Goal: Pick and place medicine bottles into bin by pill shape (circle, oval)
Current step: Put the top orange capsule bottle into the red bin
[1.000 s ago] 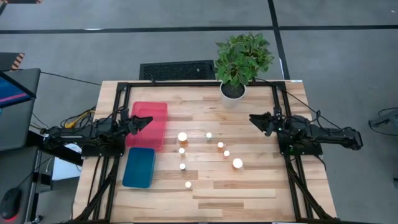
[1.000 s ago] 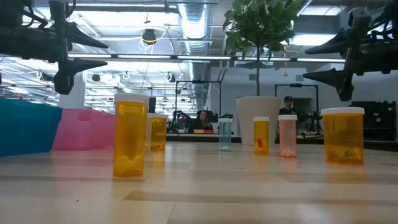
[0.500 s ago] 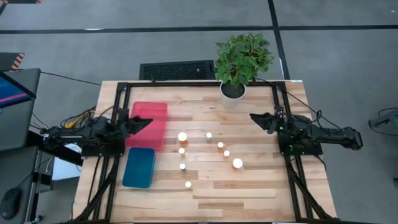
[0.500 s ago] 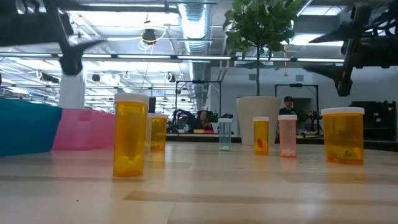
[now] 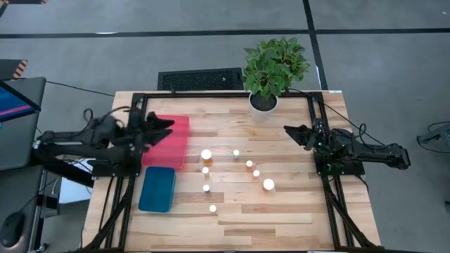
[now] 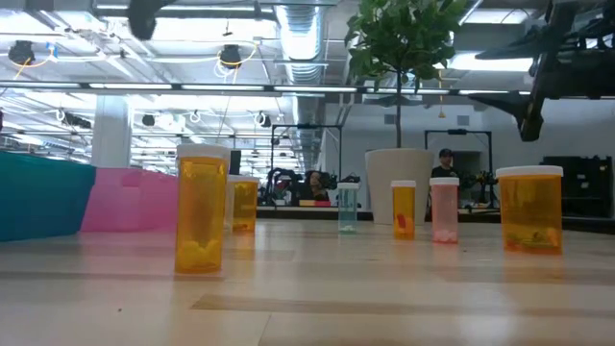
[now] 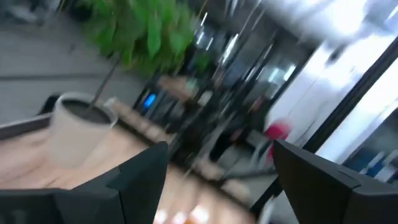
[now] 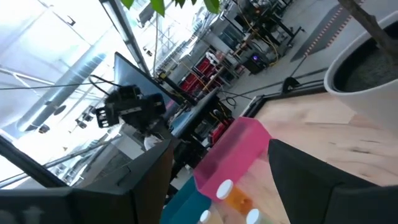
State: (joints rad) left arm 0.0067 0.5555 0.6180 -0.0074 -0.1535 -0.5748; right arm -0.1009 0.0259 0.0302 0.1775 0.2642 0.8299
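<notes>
Your left tool (image 5: 163, 124) sits over the pink bin (image 5: 171, 144), fingers apart and empty. Right tool (image 5: 290, 131) too, spread, holding nothing. The medicine bottles (image 5: 207, 154) stand on the counter (image 5: 281, 211) between them.

Grey floor (image 5: 380, 63), lit ceiling with ducts (image 6: 298, 38) — possibly a workshop; potted plant (image 5: 271, 70).

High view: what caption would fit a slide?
Two open grippers, left and right, flank untouched medicine bottles beside pink and blue bins.

Open left gripper (image 7: 214, 180), potted plant (image 7: 78, 127).
</notes>
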